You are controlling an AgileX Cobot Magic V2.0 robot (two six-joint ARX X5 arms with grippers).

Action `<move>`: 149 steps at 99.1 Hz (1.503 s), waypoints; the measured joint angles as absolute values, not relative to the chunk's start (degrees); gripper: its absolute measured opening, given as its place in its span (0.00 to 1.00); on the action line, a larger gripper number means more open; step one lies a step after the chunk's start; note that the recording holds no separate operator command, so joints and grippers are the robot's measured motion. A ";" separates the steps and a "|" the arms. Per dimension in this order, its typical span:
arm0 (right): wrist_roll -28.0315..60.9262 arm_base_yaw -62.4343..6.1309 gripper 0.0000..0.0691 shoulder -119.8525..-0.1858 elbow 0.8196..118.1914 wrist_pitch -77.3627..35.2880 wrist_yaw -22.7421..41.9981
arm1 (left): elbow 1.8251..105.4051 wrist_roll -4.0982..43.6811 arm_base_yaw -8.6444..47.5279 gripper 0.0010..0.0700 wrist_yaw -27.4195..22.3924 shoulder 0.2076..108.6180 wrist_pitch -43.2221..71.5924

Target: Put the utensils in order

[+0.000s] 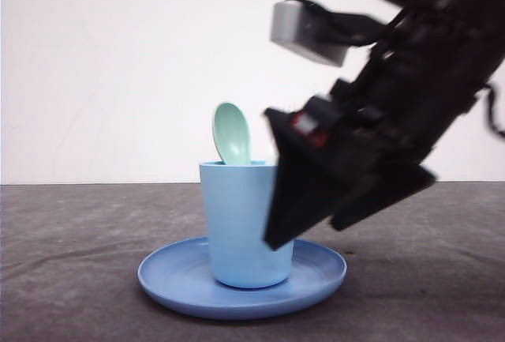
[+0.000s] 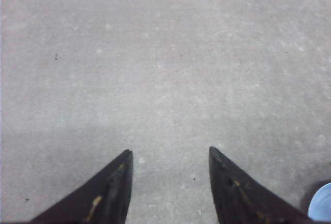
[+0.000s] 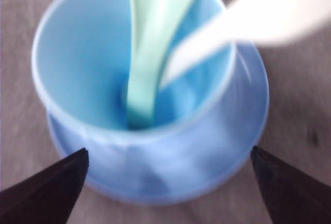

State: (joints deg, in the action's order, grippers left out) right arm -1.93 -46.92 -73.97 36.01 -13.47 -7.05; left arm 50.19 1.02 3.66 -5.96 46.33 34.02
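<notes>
Standing in the cup (image 1: 237,223), the spoon (image 1: 231,133) has its bowl poking above the rim at the centre of the front view; in the right wrist view the spoon's handle runs down to the cup floor, and the fork (image 3: 258,17) leans in from the upper right of that frame, its narrow end inside the cup and its broad end blurred. The cup sits on the plate (image 1: 323,275), low and central in the front view.

The right gripper (image 3: 168,177) hovers just over the cup, jaws spread wide on either side of it and holding nothing. Both utensils look lodged, so the step in hand is probably clearing away. To do it well, the arm should rise straight up before swinging aside, since its dark fingers overlap the cup's right wall in the front view and a sideways sweep could tip the cup or knock the fork out.

The left gripper (image 2: 168,182) hangs over bare table (image 2: 165,69), jaws apart and empty, with a sliver of blue rim at the lower right of its frame.
</notes>
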 joint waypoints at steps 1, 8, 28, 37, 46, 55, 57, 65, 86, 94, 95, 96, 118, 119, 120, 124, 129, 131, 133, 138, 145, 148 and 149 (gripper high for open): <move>-1.93 -46.78 0.91 -73.56 36.01 -14.24 -7.05 | 50.19 1.04 3.66 0.39 -5.96 46.33 34.02; -1.91 -45.89 0.91 -70.11 36.25 -19.81 -6.66 | 50.19 1.04 3.64 0.39 -5.96 46.33 34.00; -2.33 -41.45 0.91 -58.54 37.28 -29.58 -0.25 | 50.19 1.04 3.64 0.39 -5.96 46.33 34.00; -3.14 -37.58 0.91 -53.52 38.59 -32.51 1.17 | 50.19 1.04 3.66 0.39 -5.96 46.33 34.00; -3.46 -32.67 0.91 -49.23 40.49 -35.44 1.32 | 50.19 1.04 3.66 0.39 -5.96 46.33 34.00; -3.55 -27.09 0.91 -46.15 42.78 -38.96 1.30 | 50.19 1.04 3.66 0.39 -5.96 46.33 34.00; -3.57 -25.87 0.91 -45.69 43.40 -39.79 1.30 | 50.19 1.04 3.66 0.39 -5.96 46.33 34.00; -3.95 -21.06 0.91 -44.42 46.11 -42.98 1.19 | 50.19 1.04 3.66 0.39 -5.96 46.33 34.02; -4.21 -9.65 0.91 -43.94 50.13 -48.40 -4.82 | 50.19 1.04 3.64 0.39 -5.96 46.33 34.35; -4.19 -6.52 0.91 -44.16 50.11 -49.04 -6.55 | 50.19 1.04 3.66 0.39 -5.96 46.33 34.50; -4.19 -6.24 0.91 -44.18 50.11 -49.04 -6.63 | 50.19 1.04 3.66 0.39 -5.96 46.33 34.52; -4.16 -6.02 0.91 -44.18 50.11 -48.99 -6.68 | 50.19 1.04 3.66 0.39 -5.96 46.33 34.54; -3.75 -4.75 0.91 -44.18 50.11 -48.99 -6.87 | 50.19 1.04 3.64 0.39 -5.96 46.33 35.00; -3.70 -4.75 0.91 -44.18 50.11 -48.99 -6.87 | 50.19 1.04 3.66 0.39 -5.96 46.30 35.00; -3.64 -4.75 0.91 -44.18 50.11 -49.01 -6.87 | 50.19 1.04 3.64 0.39 -5.96 46.33 34.98; -3.36 -4.78 0.91 -44.18 50.11 -49.01 -6.85 | 50.19 1.04 3.66 0.39 -5.96 46.30 34.98; -3.22 -4.75 0.91 -44.18 50.11 -48.99 -6.85 | 50.19 1.04 3.66 0.39 -5.96 46.33 35.00; -3.18 -4.75 0.91 -44.18 50.11 -48.99 -6.87 | 50.19 1.04 3.66 0.39 -5.96 46.33 34.98; -3.18 -4.75 0.91 -44.18 50.11 -48.99 -6.87 | 50.19 1.04 3.66 0.39 -5.96 46.30 34.98; -3.18 -4.75 0.90 -44.18 50.11 -48.99 -6.87 | 50.19 1.04 3.66 0.38 -5.96 46.33 34.98; -3.18 -4.75 0.70 -44.18 50.11 -49.01 -6.85 | 50.19 1.02 3.66 0.28 -5.96 46.30 34.98; -3.16 -4.75 0.57 -44.18 50.11 -49.04 -6.87 | 50.19 1.04 3.66 0.20 -5.96 46.33 35.00; -3.16 -4.75 0.52 -44.18 50.11 -49.01 -6.85 | 50.19 1.06 3.66 0.17 -5.96 46.33 35.00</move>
State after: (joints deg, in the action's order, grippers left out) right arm -3.16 -4.75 -44.18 50.11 -49.01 -6.85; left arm 50.19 1.06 3.66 -5.96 46.33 35.00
